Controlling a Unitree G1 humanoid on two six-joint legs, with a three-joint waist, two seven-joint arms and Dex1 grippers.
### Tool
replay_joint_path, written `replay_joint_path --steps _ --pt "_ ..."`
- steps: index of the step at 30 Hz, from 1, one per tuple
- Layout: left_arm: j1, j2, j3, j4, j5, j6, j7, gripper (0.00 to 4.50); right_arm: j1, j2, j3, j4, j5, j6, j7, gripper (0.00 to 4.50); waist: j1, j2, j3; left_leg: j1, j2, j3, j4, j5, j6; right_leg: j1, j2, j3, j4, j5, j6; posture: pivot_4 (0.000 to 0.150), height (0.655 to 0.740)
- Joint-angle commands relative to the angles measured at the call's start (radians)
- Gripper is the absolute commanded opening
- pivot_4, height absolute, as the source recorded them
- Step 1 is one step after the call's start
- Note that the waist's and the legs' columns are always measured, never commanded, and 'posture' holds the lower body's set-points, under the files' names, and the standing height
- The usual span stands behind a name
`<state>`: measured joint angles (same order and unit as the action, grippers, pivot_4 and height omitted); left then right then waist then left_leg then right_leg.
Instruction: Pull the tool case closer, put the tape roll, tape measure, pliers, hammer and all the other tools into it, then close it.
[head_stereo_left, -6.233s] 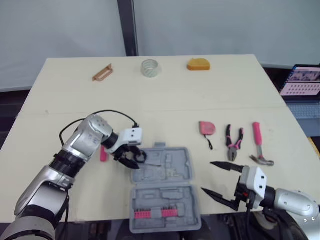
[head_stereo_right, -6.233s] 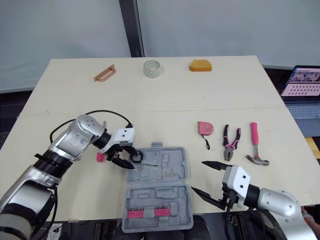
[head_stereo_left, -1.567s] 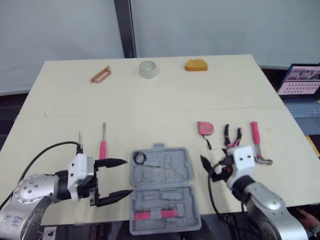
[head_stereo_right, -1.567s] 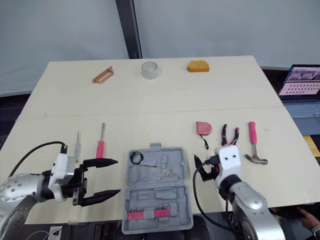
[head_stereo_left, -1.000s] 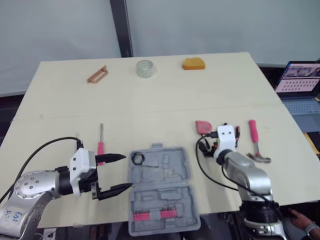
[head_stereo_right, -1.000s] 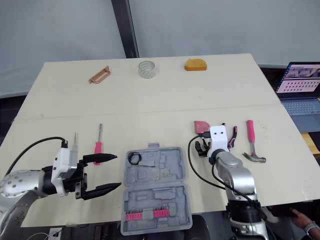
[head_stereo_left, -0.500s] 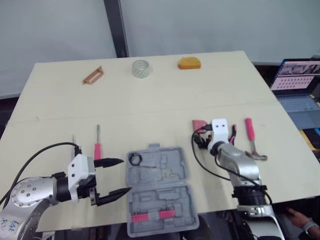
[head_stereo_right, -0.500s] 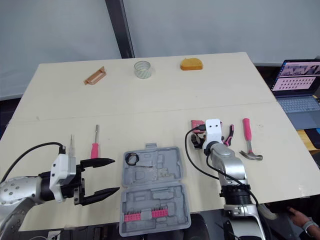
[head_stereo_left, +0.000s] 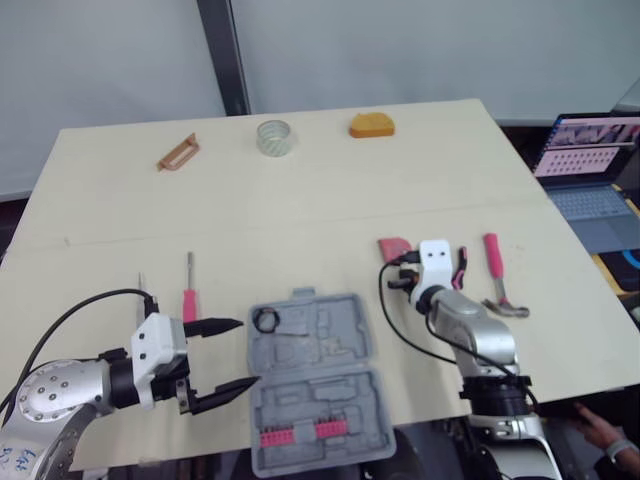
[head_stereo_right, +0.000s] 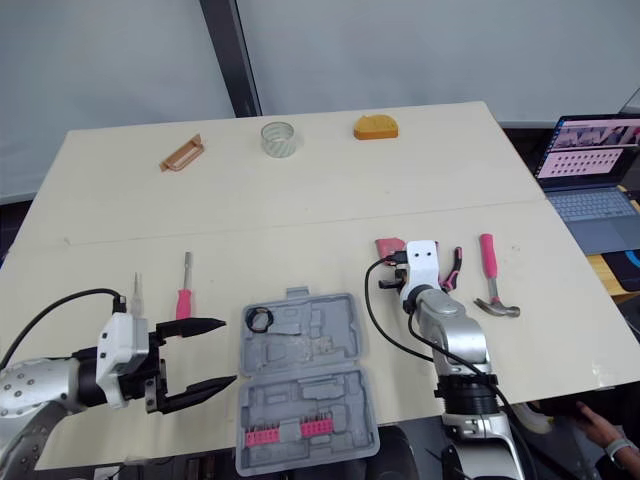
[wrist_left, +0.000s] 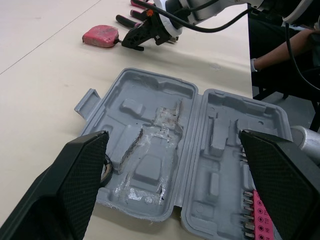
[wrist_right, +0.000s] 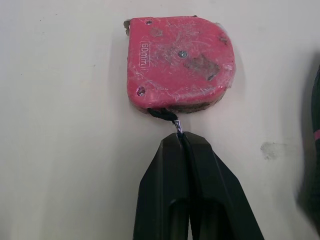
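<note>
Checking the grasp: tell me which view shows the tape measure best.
Right wrist view: tape measure close up, right tool shut on its black cord. Eye views show it small; left wrist view shows it distant beyond the tool case.

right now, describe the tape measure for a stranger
On the table, look right of the open grey tool case. The tape measure is the leftmost pink tool there: a squat block with a black cord, not slender like pliers and hammer.

grey tool case (head_stereo_left: 345, 335), pink bit row (head_stereo_left: 300, 432) inside; pink tape measure (wrist_right: 180, 62); pink-handled hammer (head_stereo_left: 493, 262), screwdriver (head_stereo_left: 188, 292).
</note>
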<state>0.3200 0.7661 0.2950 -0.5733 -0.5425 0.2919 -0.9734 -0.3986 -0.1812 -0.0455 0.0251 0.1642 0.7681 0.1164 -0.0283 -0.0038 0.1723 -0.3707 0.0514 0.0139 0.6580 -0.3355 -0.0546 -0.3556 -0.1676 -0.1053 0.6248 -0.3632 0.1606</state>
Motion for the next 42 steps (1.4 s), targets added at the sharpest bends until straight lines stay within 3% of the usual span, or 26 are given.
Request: replay_joint_path --steps 1,12,24,31,42 --pt "0.002 -0.002 0.012 0.002 0.003 -0.021 -0.005 4.50 0.023 -0.004 0.022 -0.021 0.002 0.021 0.027 0.04 0.000 0.000 0.000 0.000 0.000 0.000 0.000 0.000 0.000 0.000 0.000 0.000 0.000 0.000 0.000 0.150 0.7349" --pt "0.018 0.008 -0.002 0.052 0.003 -0.068 -0.082 4.50 0.266 -0.067 0.078 -0.411 0.042 0.242 0.059 0.04 0.010 0.000 0.000 -0.001 0.000 0.000 0.000 0.000 0.000 0.000 0.000 0.000 0.000 0.000 0.000 0.150 0.7349" --pt "0.031 0.017 -0.033 0.119 0.015 -0.138 -0.196 4.50 0.544 -0.108 0.002 -0.836 0.147 0.533 0.074 0.04 0.029 0.000 0.000 0.000 0.000 0.002 0.000 0.000 0.000 0.000 0.000 0.001 -0.001 0.000 0.000 0.150 0.7349" --pt "0.024 0.022 -0.045 0.144 0.021 -0.164 -0.229 4.50 0.638 -0.103 -0.027 -0.975 0.205 0.661 0.090 0.04 0.029 0.000 0.000 0.000 0.000 0.002 0.000 0.000 0.000 -0.001 0.000 0.001 -0.001 0.000 0.000 0.150 0.7349" --pt "0.059 0.028 -0.045 0.141 0.028 -0.203 -0.264 4.50 0.667 -0.098 -0.047 -1.022 0.248 0.745 0.101 0.04 0.029 0.000 0.000 0.000 0.000 0.002 0.000 0.000 0.000 -0.001 0.000 0.002 -0.002 0.000 0.000 0.150 0.7349"
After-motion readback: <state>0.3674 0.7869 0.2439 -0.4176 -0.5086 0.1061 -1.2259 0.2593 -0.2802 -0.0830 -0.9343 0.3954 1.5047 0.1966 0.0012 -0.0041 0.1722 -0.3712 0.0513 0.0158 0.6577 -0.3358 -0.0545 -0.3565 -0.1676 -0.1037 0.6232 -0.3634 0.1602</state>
